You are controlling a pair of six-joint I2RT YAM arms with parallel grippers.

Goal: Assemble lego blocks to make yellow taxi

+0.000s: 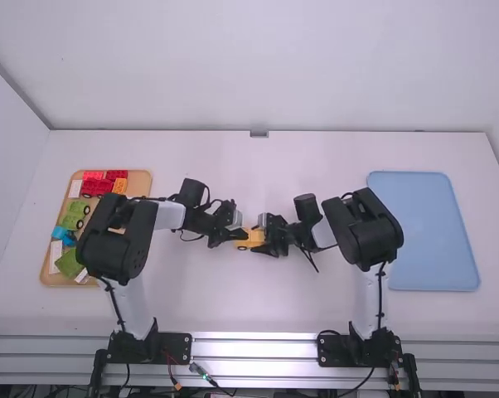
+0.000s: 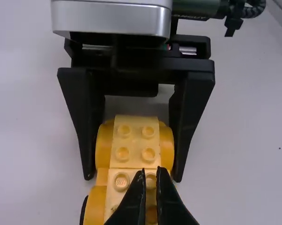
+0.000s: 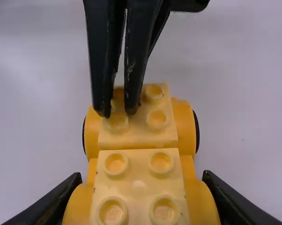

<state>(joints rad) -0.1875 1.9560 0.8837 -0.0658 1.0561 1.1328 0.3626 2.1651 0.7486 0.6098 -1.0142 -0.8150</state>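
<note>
Yellow block car [image 2: 136,140], middle of the table [image 1: 233,307], long axis running left to right.
Right gripper [image 2: 133,179] clamps its sides; left gripper [image 2: 152,169], fingertips together and empty, sits over its left-end studs [image 3: 157,119] (likely to press).

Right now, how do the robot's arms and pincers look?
Left arm and right arm: white links, bulky black joints, black cables alongside. Left pincer and right pincer: black, two tapering fingers each. Behind the right pincer's fingers, a rounded, silvery housing.

Car [image 3: 138,159] yellow, wheels [image 3: 197,131] black; left tray [image 1: 140,180] tan, blocks [image 1: 97,188] red, green, blue, orange; right tray [image 1: 423,232] pale blue.
</note>
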